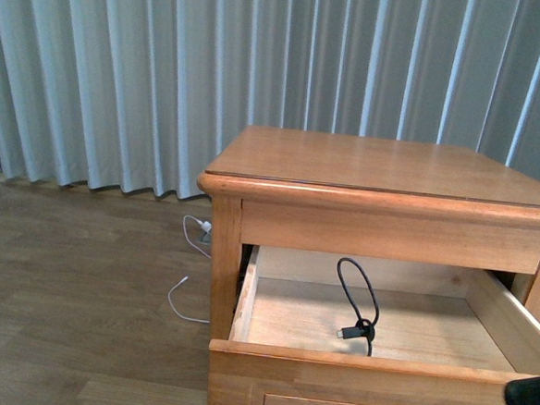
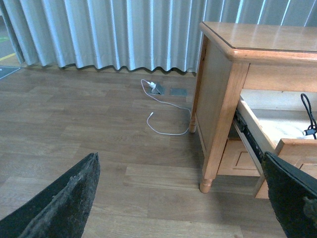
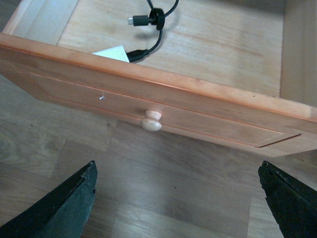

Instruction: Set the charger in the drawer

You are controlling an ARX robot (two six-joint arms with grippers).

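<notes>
Charger inside the pulled-out drawer

The charger (image 3: 113, 53) lies in the drawer (image 1: 351, 368) just behind its front panel; a cable (image 2: 166, 121) lies on the floor (image 2: 74, 129) left of the cabinet (image 1: 384, 169).

My matt black fingertips (image 3: 59, 208) hang over wood-grain flooring (image 3: 173, 188), before the drawer (image 3: 208, 116) of smooth, satin honey wood.

No readable text, label, brand, number or sign appears in any view, neither on the cabinet (image 1: 383, 173), the drawer (image 3: 163, 106), the charger (image 3: 116, 53) nor the floor cable (image 2: 166, 116).
</notes>
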